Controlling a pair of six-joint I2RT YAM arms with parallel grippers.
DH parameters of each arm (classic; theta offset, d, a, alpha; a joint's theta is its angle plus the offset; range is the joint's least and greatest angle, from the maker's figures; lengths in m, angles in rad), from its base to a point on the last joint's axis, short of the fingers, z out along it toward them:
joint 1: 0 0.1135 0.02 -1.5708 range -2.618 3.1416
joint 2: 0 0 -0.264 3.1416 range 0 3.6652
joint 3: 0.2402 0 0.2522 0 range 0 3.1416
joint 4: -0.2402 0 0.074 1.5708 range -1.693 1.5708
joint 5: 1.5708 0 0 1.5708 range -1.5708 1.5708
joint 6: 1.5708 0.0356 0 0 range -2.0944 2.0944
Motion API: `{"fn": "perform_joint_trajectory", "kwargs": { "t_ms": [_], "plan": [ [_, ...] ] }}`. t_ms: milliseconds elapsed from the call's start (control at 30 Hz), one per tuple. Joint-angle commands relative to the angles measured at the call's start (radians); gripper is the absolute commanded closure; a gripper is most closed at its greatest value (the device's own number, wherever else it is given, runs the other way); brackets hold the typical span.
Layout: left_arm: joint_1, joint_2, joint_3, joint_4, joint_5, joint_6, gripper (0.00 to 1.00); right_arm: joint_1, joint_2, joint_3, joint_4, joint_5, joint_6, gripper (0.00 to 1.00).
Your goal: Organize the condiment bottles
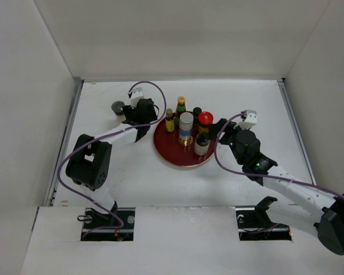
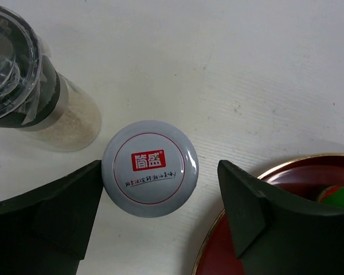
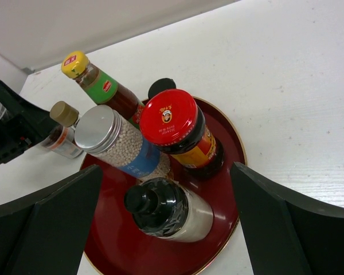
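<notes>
The left gripper is spread over a white-capped jar. The jar stands upright on the bench, long axis vertical, its cap with the red logo facing straight up. One finger touches the cap's edge and the other stands clear of it, so nothing is pinched. Just beyond the jar and apart from it, a grey-capped bottle of white grains also stands upright on the bench. Both are left of the dark red round tray, whose gold rim lies just beside the clear finger

The right gripper hangs at the tray's right side with its jaws opened wide, holding and touching nothing. In the tray, all upright with caps up:
- A black-capped bottle with white contents, nearest this gripper
- A red-capped jar just behind it
- A silver-capped jar of pale grains with a blue label, close beside the red-capped jar
- A yellow-capped bottle with a green neck label and dark contents, on the far side
- A black cap showing behind the red-capped jar, its bottle hidden

A small tan-capped bottle stands at the tray's left rim, inside the rim
</notes>
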Motion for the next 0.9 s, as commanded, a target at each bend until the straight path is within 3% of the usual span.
{"fn": "perform_joint_trajectory", "kwargs": {
  "t_ms": [0, 133, 233, 300, 633, 867],
  "plan": [
    [0.017, 0.011, 0.043, 0.044, 0.003, -0.006, 0.28, 0.002, 0.002, 0.003, 0.065, -0.013, 0.006, 0.00],
    [0.016, 0.008, 0.013, 0.050, -0.003, -0.004, 0.40, 0.002, 0.006, 0.007, 0.061, -0.016, 0.003, 0.00],
    [0.019, -0.013, -0.033, 0.062, -0.005, -0.010, 0.57, 0.002, 0.003, 0.003, 0.062, -0.016, 0.006, 0.00],
    [0.013, -0.069, -0.072, 0.067, -0.012, -0.012, 0.64, 0.002, 0.003, 0.003, 0.062, -0.016, 0.006, 0.00],
    [-0.168, -0.468, -0.254, 0.154, -0.111, 0.000, 0.67, 0.002, 0.005, 0.004, 0.065, -0.014, 0.005, 0.00],
    [-0.319, -0.386, -0.210, 0.189, -0.084, 0.002, 0.67, 0.002, -0.003, 0.000, 0.067, -0.013, 0.006, 0.00]
  ]
}}
